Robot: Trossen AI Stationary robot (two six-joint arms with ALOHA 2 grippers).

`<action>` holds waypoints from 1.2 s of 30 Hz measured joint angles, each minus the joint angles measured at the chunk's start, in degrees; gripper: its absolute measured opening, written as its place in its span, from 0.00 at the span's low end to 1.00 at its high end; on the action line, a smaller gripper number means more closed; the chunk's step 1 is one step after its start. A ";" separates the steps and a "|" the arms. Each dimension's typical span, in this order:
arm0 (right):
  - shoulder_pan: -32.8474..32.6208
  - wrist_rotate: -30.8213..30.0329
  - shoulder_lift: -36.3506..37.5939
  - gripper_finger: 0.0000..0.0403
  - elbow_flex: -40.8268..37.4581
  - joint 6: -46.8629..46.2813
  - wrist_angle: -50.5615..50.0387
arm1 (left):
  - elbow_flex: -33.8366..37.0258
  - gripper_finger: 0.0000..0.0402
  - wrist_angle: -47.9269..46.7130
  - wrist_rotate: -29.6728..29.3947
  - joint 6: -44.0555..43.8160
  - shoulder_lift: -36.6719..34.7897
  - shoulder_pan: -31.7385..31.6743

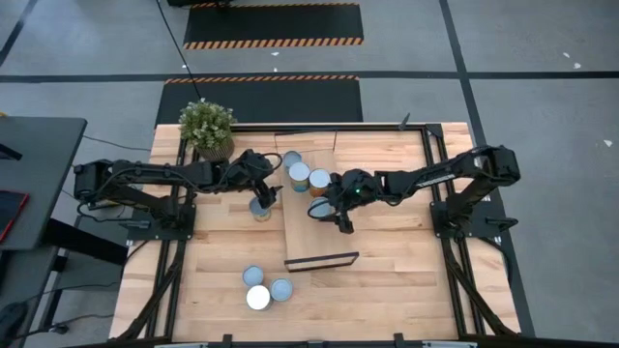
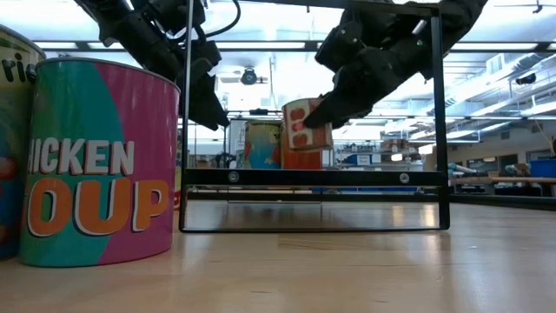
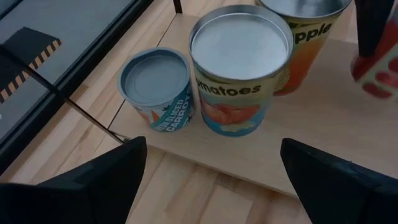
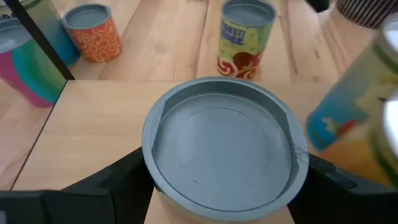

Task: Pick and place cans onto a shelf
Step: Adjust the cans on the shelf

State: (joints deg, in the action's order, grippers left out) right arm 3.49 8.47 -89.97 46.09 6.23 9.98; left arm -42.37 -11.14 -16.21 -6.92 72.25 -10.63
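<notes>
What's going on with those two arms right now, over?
Right gripper shut on a can, over the shelf. Left gripper open, empty, beside three shelved cans. Four cans left on table. Nothing blocking.

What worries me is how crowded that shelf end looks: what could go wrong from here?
1. The red can, held by the right gripper at the shelf, looks tilted in the low view; released so, it may topple into the three cans standing beside it.
2. The open left gripper hovers close to those cans and the right arm; either arm's next move could bump them.
</notes>
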 joint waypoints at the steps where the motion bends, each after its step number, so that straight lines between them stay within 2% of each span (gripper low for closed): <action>1: -0.22 0.03 -0.90 0.75 0.00 -0.08 0.84 | 0.00 0.94 0.00 0.00 0.02 0.00 0.00; 12: -1.12 1.46 -6.58 0.75 0.00 -1.78 7.39 | 0.00 0.94 0.07 0.00 0.07 0.00 0.00; 22: -0.79 -10.83 -6.54 0.75 0.00 -0.23 8.40 | 0.00 0.94 0.09 0.00 0.07 0.00 0.00; 30: -0.66 -18.07 -6.54 0.75 0.00 -0.23 8.41 | 0.00 0.94 0.09 0.00 0.07 0.00 0.00; 36: -0.25 -18.90 -6.51 0.75 0.00 1.22 8.09 | 0.00 0.94 -0.11 0.00 0.07 0.00 0.00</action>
State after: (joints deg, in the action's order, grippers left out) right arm 3.24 -10.44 -96.49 46.09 7.45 18.08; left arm -42.37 -11.25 -16.21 -6.85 72.25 -10.63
